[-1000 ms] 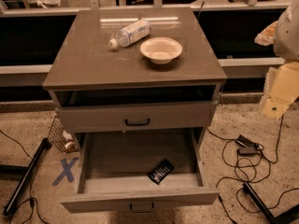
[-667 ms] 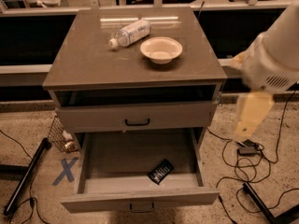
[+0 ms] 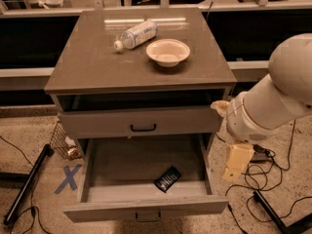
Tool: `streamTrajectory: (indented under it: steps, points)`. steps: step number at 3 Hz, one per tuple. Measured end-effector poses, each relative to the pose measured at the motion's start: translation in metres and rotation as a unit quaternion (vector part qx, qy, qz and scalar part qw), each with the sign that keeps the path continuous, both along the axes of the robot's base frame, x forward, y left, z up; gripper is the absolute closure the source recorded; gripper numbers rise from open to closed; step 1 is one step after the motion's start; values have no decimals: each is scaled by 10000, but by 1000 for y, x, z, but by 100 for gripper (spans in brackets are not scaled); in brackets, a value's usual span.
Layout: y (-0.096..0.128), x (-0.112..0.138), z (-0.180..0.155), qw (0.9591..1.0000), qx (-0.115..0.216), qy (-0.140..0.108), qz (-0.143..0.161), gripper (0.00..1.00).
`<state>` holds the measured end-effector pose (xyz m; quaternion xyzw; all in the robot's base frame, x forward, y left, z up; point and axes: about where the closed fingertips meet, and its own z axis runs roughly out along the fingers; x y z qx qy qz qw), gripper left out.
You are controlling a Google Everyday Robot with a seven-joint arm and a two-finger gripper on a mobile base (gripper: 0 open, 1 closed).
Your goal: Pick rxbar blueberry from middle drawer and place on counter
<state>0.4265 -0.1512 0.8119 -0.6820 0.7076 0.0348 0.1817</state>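
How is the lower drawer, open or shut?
Open: the middle drawer is pulled out, rxbar blueberry showing inside; the gripper hangs beside it.

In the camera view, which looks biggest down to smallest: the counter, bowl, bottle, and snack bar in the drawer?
1. counter
2. bowl and bottle look about alike, so not ranked
3. rxbar blueberry, smallest though nearest the camera
The end effector hangs to the right of the open middle drawer.

Reaches in from the right with a bulky white arm (image 3: 278, 101), forearm angled down-left, tan gripper (image 3: 237, 161) hanging downward beneath it, low at right
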Motion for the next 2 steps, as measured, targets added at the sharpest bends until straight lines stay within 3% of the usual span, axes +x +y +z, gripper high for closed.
streamTrajectory:
  steps: [1,2]
  points:
    - [0,0,0,10000,1,3,-18,0]
    - [9,12,-16,9991,-326,-189,198,0]
